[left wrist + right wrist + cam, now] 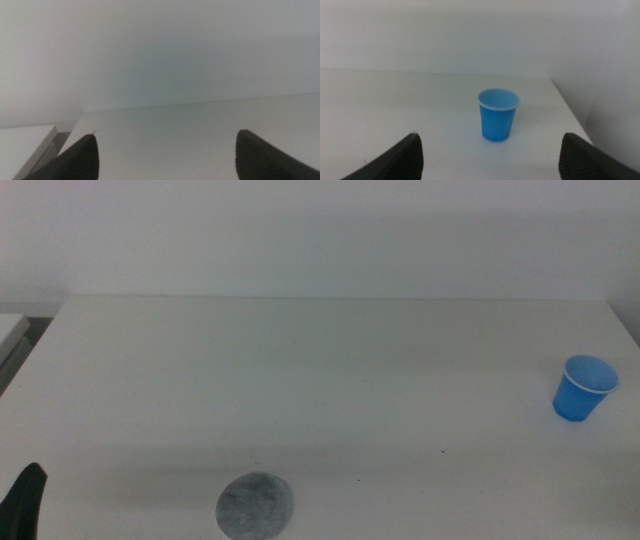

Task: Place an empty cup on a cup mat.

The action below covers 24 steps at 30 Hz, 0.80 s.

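Dark left gripper (165, 155): waits at the near left corner of the table (330, 370), jaws spread wide, nothing between them.
Cup mat (256, 505): grey disc lying flat near the front edge, left of centre.
Cup (583, 388): blue plastic, upright by the right edge, well apart from the mat.
Handling: likely light, thin-walled, easily crushed or tipped; grip gently across mid-wall.
Right gripper (490, 155): facing the cup, jaws wide apart, holding nothing.

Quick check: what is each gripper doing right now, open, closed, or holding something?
Left gripper: open, empty, waiting at the table's near left edge.
Right gripper: open, empty, facing the upright blue cup.
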Tool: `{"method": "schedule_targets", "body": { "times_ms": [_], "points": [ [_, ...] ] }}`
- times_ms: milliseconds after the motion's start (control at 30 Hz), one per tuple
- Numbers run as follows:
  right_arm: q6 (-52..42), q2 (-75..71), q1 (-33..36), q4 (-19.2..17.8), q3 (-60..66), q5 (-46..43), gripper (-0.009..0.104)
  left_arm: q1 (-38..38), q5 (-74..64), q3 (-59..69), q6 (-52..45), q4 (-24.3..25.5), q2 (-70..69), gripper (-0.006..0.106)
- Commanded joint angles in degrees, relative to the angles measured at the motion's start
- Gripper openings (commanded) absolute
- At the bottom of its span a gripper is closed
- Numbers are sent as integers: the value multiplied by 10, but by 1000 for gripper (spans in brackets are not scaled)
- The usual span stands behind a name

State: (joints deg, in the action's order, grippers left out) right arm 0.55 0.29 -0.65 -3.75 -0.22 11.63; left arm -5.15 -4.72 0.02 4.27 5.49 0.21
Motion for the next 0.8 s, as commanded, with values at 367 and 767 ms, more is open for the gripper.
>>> {"method": "schedule_targets", "body": {
  "times_ms": [367, 767],
  "points": [
    [-2, 160, 3, 30, -314, 226, 93, 0, 7, 0, 2, -4, -2, 94],
    [49, 443, 3, 69, -560, 459, 93, 0, 7, 0, 2, -4, -2, 94]
  ]
}}
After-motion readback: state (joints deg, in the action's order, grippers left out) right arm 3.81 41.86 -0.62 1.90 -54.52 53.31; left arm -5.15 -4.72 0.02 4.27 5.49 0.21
